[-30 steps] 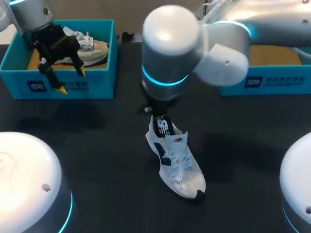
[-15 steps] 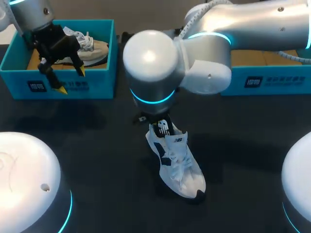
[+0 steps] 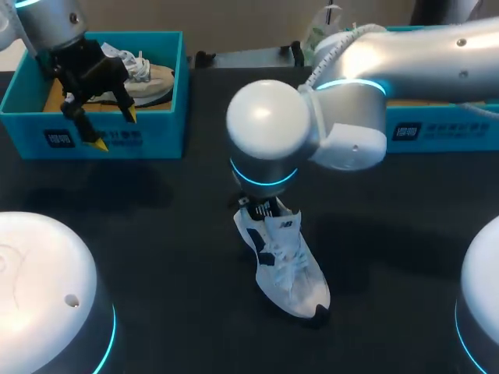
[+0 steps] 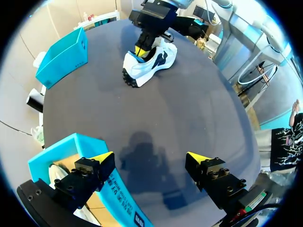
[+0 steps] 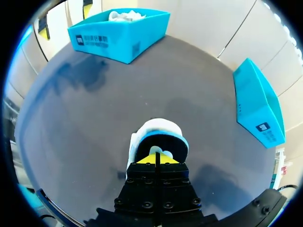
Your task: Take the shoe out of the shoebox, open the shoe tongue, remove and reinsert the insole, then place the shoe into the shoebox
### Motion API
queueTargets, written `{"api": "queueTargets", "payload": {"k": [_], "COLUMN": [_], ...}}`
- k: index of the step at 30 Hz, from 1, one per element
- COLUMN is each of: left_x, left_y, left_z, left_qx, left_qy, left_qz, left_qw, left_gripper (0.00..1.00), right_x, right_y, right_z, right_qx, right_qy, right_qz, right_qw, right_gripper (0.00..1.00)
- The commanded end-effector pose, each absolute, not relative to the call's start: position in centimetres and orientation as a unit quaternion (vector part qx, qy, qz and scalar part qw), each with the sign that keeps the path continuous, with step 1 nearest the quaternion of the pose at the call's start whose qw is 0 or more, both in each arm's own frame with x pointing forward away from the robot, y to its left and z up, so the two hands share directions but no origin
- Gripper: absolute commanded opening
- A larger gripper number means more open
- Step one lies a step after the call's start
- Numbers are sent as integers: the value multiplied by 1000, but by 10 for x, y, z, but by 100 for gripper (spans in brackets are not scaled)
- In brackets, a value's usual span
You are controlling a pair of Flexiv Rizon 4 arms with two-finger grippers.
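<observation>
Table: black, matte tabletop (image 3: 156, 234); carries both boxes and the loose shoe.
Right arm: silver, rounded joints with a glowing cyan ring (image 3: 269, 132); comes in from the right and reaches past the middle; its wrist hangs straight over the heel end of the loose shoe and hides that end in the head view.
Left arm: silver, same build (image 3: 51, 23); enters at the far left corner, above the left box.
Left shoebox: open teal cardboard box (image 3: 160, 132); at the far left of the table; a beige and white laced shoe (image 3: 148, 78) lies inside it.
Right shoebox: second teal box (image 3: 437, 132); at the far right, largely hidden behind the right arm; contents not visible.
Task shoe: white sneaker with navy side panels and white laces (image 3: 288, 265); out of both boxes, upright on its sole near the table's middle; dark toe tip toward the robot's side, heel toward the far edge.
Left gripper: black, yellow-tipped (image 4: 150, 157); jaws released and spread wide, nothing between them; one finger over the left shoebox's near wall, the other over bare table; well apart from the task shoe.
Right gripper: black, yellow-tipped (image 5: 156, 159); jaws clenched, tips pressed together at the sneaker's collar, blue lining showing just ahead; cannot tell whether anything thin is pinched.
</observation>
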State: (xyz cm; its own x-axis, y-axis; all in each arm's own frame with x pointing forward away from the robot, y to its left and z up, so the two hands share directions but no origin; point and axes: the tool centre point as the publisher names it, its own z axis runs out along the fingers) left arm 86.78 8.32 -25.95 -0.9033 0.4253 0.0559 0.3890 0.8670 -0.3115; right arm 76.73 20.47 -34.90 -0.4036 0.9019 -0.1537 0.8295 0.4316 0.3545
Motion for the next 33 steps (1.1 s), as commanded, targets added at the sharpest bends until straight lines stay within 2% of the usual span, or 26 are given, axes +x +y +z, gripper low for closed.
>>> {"api": "queueTargets", "payload": {"k": [1,9,22,33], "left_x": [867,867,867,867], "left_y": [84,84,84,84], "left_z": [-259,-259,-259,-259], "left_qx": [-212,-212,-212,-212], "left_qy": [-964,-964,-964,-964], "left_qz": [147,147,147,147], "left_qw": [61,61,61,61], "left_gripper": [100,100,100,100], "right_x": [774,774,772,796], "right_y": [202,208,193,194], "right_z": [-367,-374,-358,-389], "right_qx": [519,519,518,496], "right_qy": [833,835,827,836], "right_qz": [124,121,114,151], "right_qw": [145,139,189,178], "right_gripper": [0,0,0,0]}}
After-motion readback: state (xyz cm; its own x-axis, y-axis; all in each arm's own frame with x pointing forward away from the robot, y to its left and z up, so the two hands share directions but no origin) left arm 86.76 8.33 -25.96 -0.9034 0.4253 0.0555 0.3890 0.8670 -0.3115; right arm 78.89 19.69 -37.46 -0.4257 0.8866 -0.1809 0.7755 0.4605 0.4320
